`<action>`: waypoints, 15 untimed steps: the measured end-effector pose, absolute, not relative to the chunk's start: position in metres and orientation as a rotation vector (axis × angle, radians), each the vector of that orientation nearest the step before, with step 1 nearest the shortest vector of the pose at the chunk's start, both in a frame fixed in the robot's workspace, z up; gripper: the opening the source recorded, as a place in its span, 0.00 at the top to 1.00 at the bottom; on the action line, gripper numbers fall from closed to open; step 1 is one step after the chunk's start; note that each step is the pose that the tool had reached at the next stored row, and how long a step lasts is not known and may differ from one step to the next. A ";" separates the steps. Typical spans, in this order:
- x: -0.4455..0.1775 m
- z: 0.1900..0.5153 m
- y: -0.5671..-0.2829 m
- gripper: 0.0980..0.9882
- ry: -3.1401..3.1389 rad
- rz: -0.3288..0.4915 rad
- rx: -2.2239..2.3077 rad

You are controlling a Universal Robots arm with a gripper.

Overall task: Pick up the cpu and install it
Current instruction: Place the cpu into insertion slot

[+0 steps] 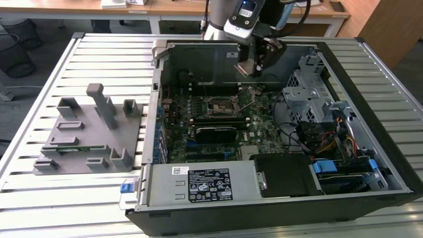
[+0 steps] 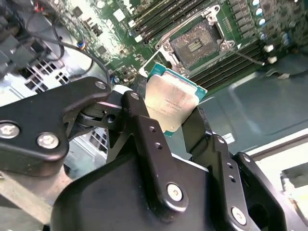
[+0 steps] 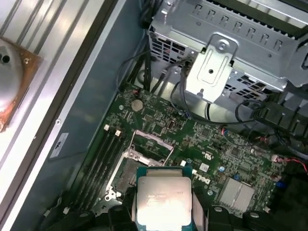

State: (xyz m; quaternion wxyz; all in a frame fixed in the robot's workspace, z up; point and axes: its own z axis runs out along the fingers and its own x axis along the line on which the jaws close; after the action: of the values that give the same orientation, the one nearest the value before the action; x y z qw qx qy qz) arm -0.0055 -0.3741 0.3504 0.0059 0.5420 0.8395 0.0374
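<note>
The cpu (image 2: 169, 102) is a flat square chip with a shiny silver top and a green rim, and my gripper (image 2: 166, 118) is shut on it, black fingers (image 2: 139, 122) at two opposite edges. In the first wrist view the cpu (image 3: 162, 201) hangs above the motherboard (image 3: 226, 159), close to the open socket (image 3: 126, 175). The exterior view shows the gripper (image 1: 250, 67) inside the open computer case (image 1: 343, 99), a little above and behind the empty cpu socket (image 1: 223, 103), whose latch lever stands raised. The socket (image 2: 197, 44) lies open below the chip.
A grey plastic holder block (image 1: 92, 131) with upright posts stands on the slatted table at the exterior view's left. Inside the case are a metal drive cage (image 1: 310, 84), cables (image 1: 317, 139) and the power supply (image 1: 205, 184). Memory slots (image 2: 159, 19) flank the socket.
</note>
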 end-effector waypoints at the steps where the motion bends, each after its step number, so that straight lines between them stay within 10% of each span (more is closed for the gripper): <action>1: -0.005 0.350 -0.374 0.50 2.610 0.117 1.722; 15: -0.017 0.343 -0.371 0.50 2.476 0.109 1.904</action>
State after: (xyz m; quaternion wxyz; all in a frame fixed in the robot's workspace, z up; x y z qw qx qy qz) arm -0.0170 -0.3711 0.3426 0.0082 0.6093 0.7921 0.0349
